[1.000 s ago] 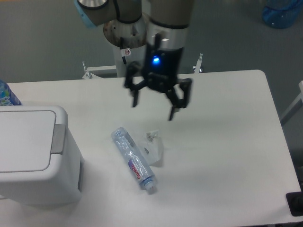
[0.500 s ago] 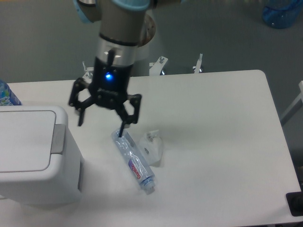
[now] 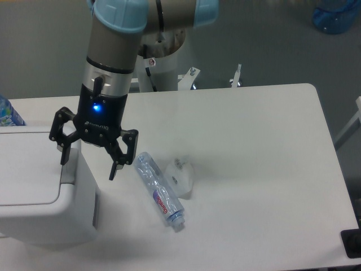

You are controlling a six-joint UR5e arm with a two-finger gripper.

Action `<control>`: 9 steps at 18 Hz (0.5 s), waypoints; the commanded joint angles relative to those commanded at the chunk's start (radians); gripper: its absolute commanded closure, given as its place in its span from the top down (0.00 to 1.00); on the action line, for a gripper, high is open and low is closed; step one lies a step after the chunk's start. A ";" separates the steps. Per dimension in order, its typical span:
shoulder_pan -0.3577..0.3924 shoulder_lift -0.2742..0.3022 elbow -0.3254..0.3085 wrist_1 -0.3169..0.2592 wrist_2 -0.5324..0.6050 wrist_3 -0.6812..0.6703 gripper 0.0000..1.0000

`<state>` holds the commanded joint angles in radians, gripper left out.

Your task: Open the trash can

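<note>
The trash can [image 3: 39,186] is a large boxy white bin at the left edge of the table, its flat lid panel down and a grey push tab [image 3: 69,167] on its right side. My gripper [image 3: 88,167] hangs open just above the bin's right edge. One finger is over the grey tab and the other is over the table between the bin and the bottle. Nothing is between the fingers.
A crushed clear plastic bottle [image 3: 158,189] lies on the white table [image 3: 265,169] right of the bin, with a crumpled clear wrapper [image 3: 181,176] beside it. A blue bottle [image 3: 8,113] shows at the far left edge. The arm's base [image 3: 163,56] stands behind the table.
The open gripper has travelled left and down, from above the table's middle, past the bottle, to the bin's right edge over the grey tab. The bin's lid and the bottle have not moved.
</note>
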<state>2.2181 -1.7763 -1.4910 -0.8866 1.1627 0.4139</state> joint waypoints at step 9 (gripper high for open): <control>0.000 -0.002 -0.015 0.002 0.006 0.013 1.00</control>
<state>2.2181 -1.7779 -1.5064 -0.8851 1.1689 0.4265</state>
